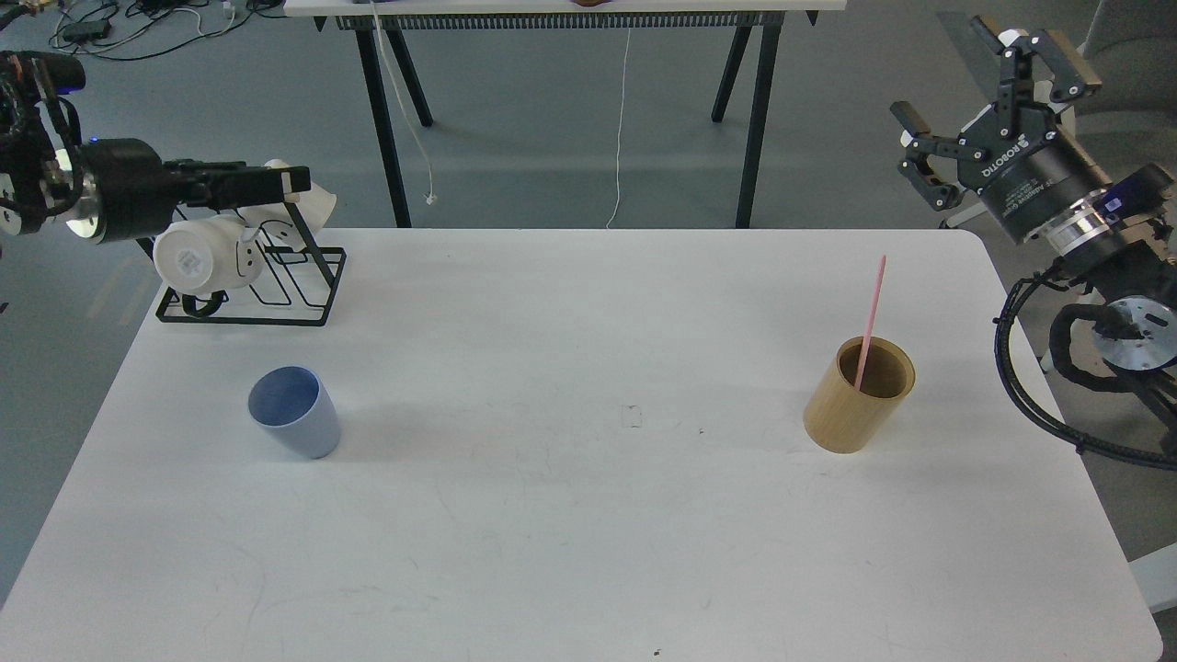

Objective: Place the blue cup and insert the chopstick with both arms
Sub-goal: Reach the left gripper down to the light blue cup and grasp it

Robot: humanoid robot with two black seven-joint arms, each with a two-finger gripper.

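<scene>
blue cup (294,410): upright, table's left side, below and nearest the left gripper (285,184), jaws unreadable. chopstick (870,321): leaning in tan holder (859,395), nearest the right gripper (988,87), fingers spread, empty.

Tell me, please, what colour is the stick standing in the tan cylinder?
Pink; the chopstick leans inside the tan cylinder, clearest in the head view.

The blue cup (294,411) stands upright on the white table (588,552), left of centre. The pink chopstick (870,322) leans inside the tan cylinder (858,395) at right. The right gripper (988,92) hovers off the table edge, fingers spread. The left gripper (276,184) overlaps the wire rack (276,285) holding white mugs (198,257); its finger state is indistinct.
</scene>
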